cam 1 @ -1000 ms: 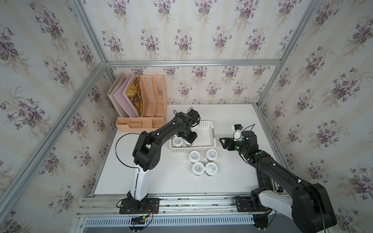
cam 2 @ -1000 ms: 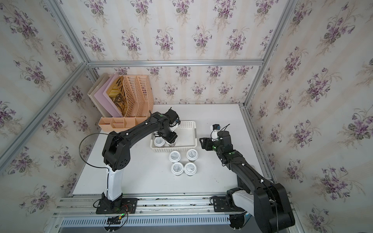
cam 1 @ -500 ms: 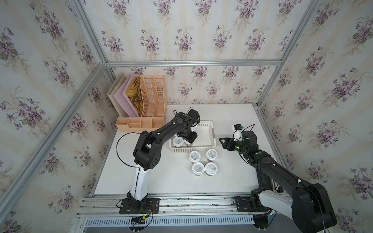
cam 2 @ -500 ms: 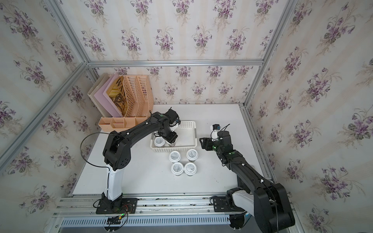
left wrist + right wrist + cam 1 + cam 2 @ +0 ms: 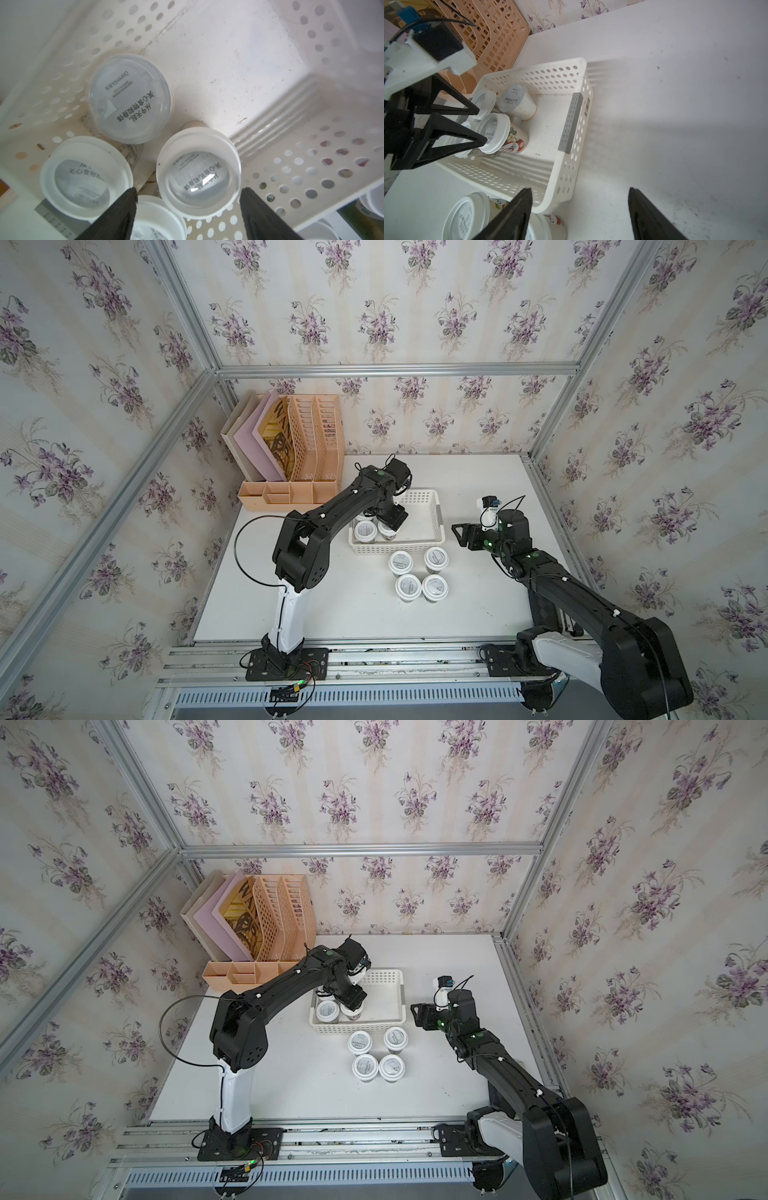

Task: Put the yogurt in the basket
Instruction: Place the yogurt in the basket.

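The basket sits mid-frame on the table, a grey strip on one short end. Four cups crowd its other end, where the left gripper reaches in, jaws apart either side of one of them. In the foreground the right gripper has its jaws spread and empty; two more cups stand just beside the basket. An organizer stands in the background.

l arm stretches fwd from its base, elbow raised, wrist bent down; l gripper points down, jaws apart. r arm reaches fwd & inward, r gripper about level, jaws wide, nothing btwn them. the 2 grippers sit well apart.
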Action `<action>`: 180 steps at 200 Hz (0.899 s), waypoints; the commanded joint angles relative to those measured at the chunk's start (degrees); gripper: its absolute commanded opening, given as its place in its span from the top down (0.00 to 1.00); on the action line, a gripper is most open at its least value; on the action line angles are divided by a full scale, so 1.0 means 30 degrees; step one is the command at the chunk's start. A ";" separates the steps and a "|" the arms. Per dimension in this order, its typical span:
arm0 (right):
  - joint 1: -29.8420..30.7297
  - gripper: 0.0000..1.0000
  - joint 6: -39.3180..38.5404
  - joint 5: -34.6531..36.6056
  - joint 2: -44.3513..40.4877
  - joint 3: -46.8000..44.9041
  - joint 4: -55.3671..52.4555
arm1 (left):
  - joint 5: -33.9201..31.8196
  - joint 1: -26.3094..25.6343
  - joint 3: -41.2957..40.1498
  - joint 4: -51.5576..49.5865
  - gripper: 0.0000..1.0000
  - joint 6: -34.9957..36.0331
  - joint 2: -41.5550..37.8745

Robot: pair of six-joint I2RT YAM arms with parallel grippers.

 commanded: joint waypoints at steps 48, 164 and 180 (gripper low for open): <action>0.0010 0.22 -0.0094 0.0062 -0.0031 0.0134 0.0085 | -0.0053 -0.0057 0.0301 -0.0320 0.18 -0.0231 -0.0590; 0.0010 0.22 -0.0065 0.0009 -0.0026 0.0110 0.0092 | 0.1664 -0.0709 0.0409 0.0972 0.25 -0.0676 -0.0290; 0.0010 0.22 -0.0079 0.0001 -0.0007 0.0117 0.0101 | 0.1201 -0.0708 0.0346 0.0999 0.23 -0.0625 -0.0110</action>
